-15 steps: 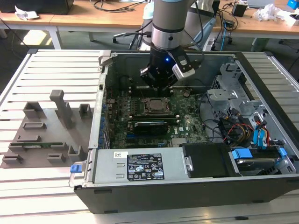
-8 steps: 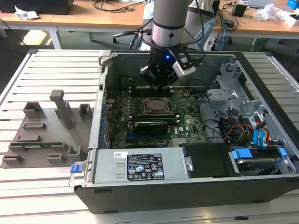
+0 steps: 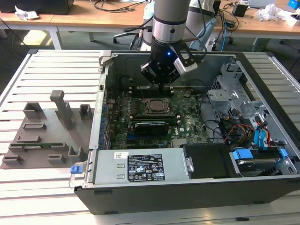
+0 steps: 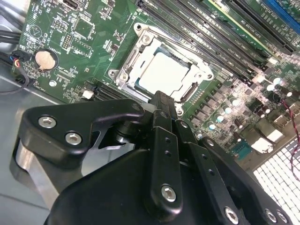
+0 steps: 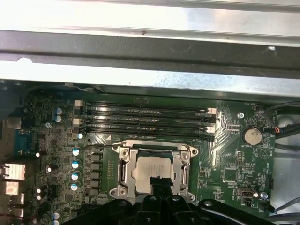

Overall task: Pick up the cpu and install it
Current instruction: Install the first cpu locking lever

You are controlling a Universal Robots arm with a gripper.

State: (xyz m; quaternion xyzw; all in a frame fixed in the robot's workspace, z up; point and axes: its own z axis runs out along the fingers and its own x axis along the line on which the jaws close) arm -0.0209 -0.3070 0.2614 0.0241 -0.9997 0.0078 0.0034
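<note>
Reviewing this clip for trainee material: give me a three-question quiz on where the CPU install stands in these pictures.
1. True or false: the cpu lies inside the metal-framed socket on the motherboard.
2. In the exterior view, the tool hangs: A) over the grey holder tray B) just beyond the socket inside the open computer case C) over the power supply.
3. What round silver part sits on the motherboard near the memory slots?

Key: 1 true; 2 B; 3 the coin cell battery.
</note>
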